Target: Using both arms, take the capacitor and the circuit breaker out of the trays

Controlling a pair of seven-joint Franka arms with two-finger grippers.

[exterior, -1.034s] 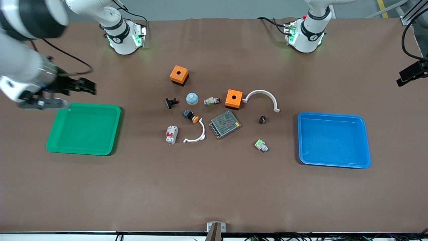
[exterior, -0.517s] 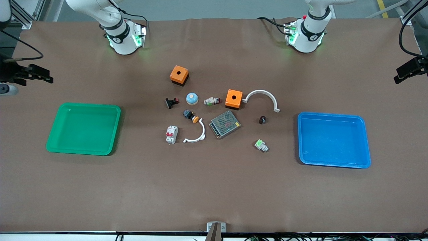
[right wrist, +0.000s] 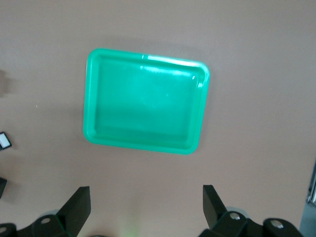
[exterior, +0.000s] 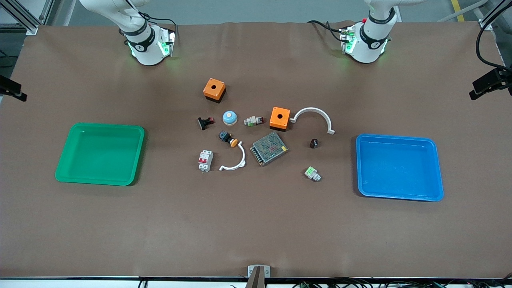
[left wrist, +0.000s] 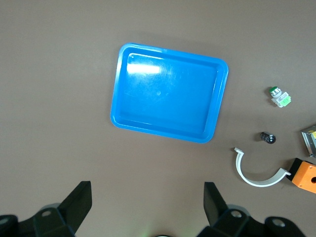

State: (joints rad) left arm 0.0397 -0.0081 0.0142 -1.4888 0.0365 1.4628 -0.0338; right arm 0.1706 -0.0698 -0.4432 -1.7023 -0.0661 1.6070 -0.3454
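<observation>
The capacitor (exterior: 314,143) is a tiny black cylinder standing on the table between the white arc and the blue tray; it also shows in the left wrist view (left wrist: 268,138). The breaker (exterior: 205,161), white with red levers, lies toward the green tray, and only its shadow shows in the right wrist view (right wrist: 4,140). My left gripper (exterior: 486,85) is high at the left arm's end of the table, open and empty (left wrist: 147,202). My right gripper (exterior: 12,91) is at the right arm's end, nearly out of the front view, open and empty (right wrist: 146,205).
The green tray (exterior: 64,176) and the blue tray (exterior: 438,196) sit at either end, both bare inside. Between them lie two orange boxes (exterior: 280,118), two white arcs (exterior: 314,114), a metal mesh box (exterior: 269,148), a push-button (exterior: 228,139), a blue dome (exterior: 230,117) and small connectors (exterior: 312,173).
My right arm has pulled back from the green tray's far corner, toward the edge of the front view. My left gripper has shifted slightly. The parts have not moved.
</observation>
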